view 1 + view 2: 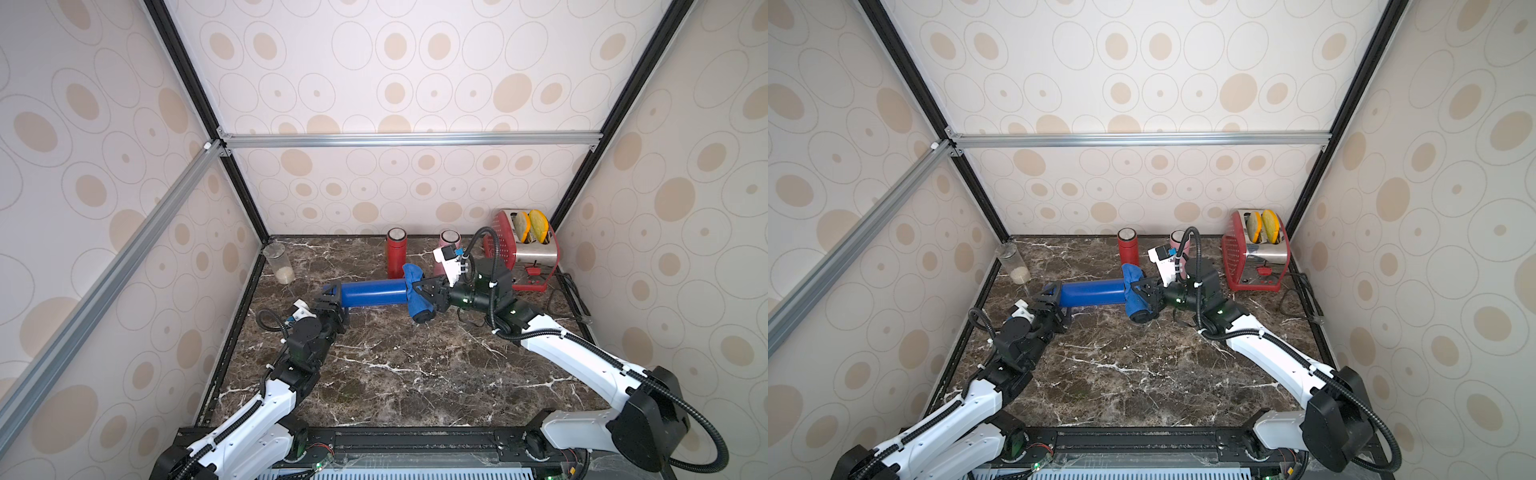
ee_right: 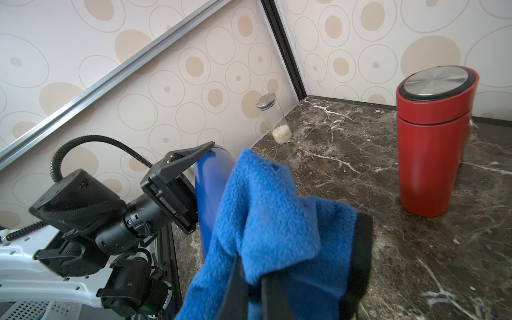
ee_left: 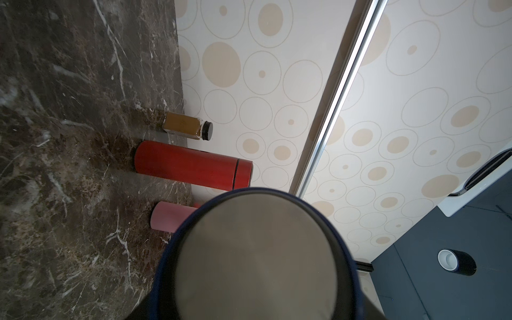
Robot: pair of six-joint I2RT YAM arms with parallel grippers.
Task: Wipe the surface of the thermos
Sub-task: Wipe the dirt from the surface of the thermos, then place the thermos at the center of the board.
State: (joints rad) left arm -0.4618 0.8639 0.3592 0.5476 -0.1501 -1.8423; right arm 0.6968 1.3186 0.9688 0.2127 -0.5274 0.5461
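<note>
Over the dark marble tabletop (image 1: 415,374) I am holding the blue thermos (image 1: 374,293) level, my left gripper (image 1: 334,301) clamping its nine-o'clock end, my right gripper (image 1: 424,296) pinching the blue cloth (image 1: 413,274) around its three-o'clock end; I am judging the wipe begun, with the bare barrel between left to do.
</note>
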